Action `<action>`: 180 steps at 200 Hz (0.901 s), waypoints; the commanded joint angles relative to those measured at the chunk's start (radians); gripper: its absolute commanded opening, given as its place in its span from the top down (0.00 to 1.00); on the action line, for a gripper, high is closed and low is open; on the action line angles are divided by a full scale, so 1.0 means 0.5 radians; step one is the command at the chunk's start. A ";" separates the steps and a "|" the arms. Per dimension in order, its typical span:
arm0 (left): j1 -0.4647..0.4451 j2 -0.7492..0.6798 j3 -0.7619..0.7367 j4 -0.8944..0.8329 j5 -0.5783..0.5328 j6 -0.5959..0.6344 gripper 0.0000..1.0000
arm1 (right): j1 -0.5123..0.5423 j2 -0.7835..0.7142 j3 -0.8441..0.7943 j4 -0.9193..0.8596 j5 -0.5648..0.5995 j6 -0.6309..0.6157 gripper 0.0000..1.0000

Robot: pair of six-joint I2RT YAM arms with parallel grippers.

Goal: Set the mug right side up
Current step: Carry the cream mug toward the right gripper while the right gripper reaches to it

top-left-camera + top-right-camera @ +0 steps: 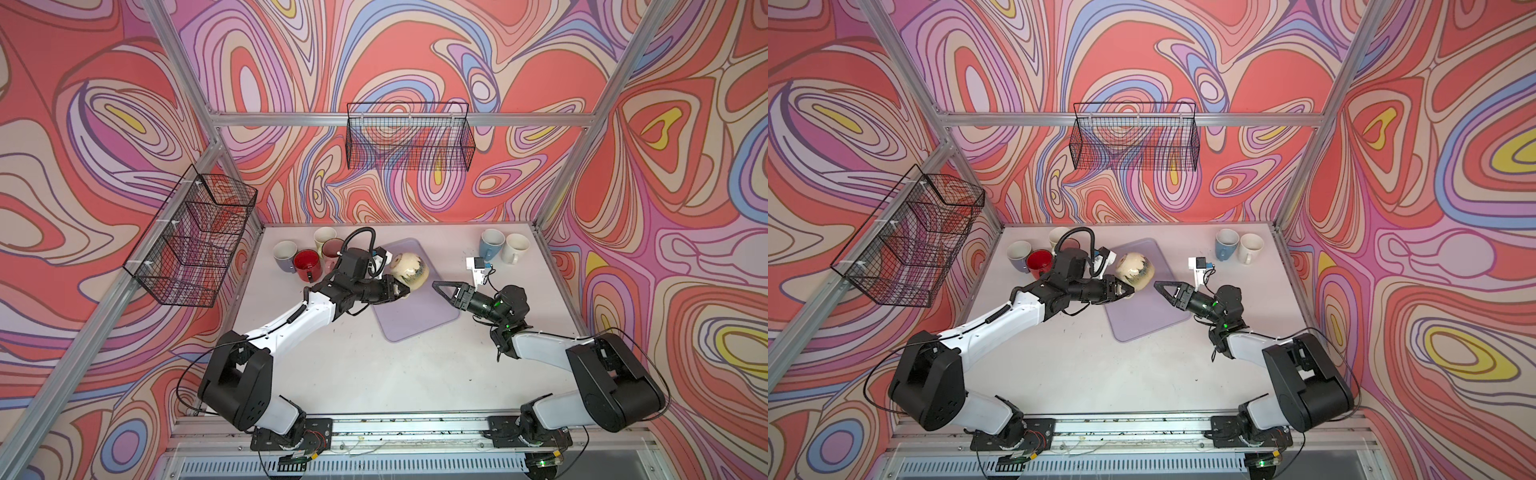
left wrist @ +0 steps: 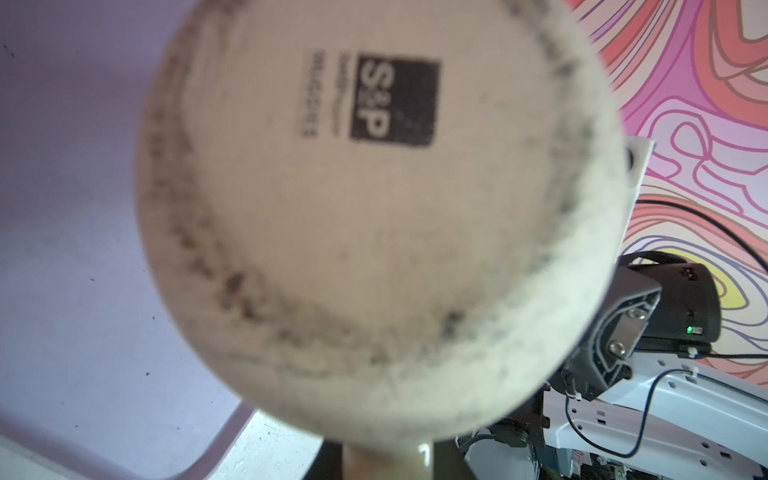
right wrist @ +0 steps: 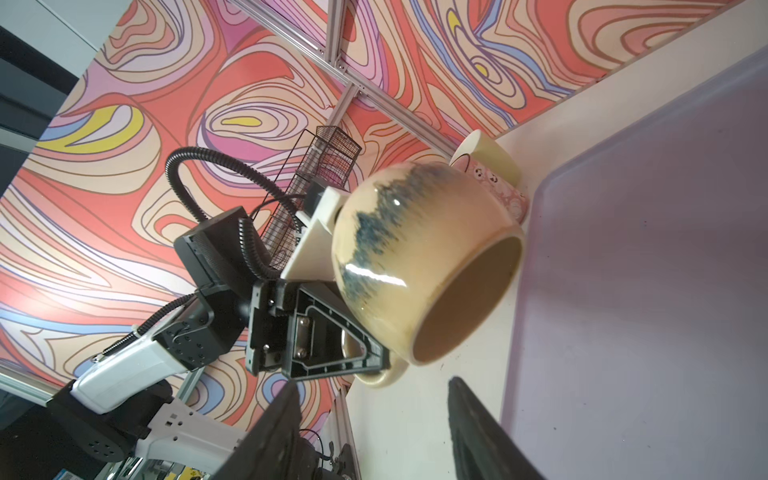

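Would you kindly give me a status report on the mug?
Left gripper shut on mug handle; right gripper open, empty. Mug sideways above tray. Nothing in the way.

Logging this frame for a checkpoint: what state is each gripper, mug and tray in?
cream mug: tipped on its side, held by its handle
left gripper: shut on the mug's handle
right gripper: open, holding nothing
lavender tray: flat on the table
red mug: upright
blue mug: upright

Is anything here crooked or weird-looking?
Yes. The cream mug hangs tipped on its side over the purple tray, mouth facing sideways, held by its handle in the left pincer. The other mugs at the back, like the red mug, stand upright. The held mug's bottom rim looks grimy with dark specks.
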 commanded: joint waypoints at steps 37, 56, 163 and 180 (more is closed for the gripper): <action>-0.057 -0.155 -0.013 0.255 0.039 -0.014 1.00 | 0.069 0.138 0.049 0.322 -0.030 0.139 0.42; -0.057 -0.177 -0.013 0.246 0.045 -0.014 1.00 | 0.078 0.183 0.043 0.398 -0.027 0.176 0.42; -0.068 -0.215 -0.003 0.210 0.036 0.002 1.00 | 0.081 0.079 -0.022 0.267 -0.005 0.096 0.42; -0.102 -0.193 -0.019 0.248 0.028 -0.022 1.00 | 0.090 0.116 0.016 0.328 -0.037 0.121 0.42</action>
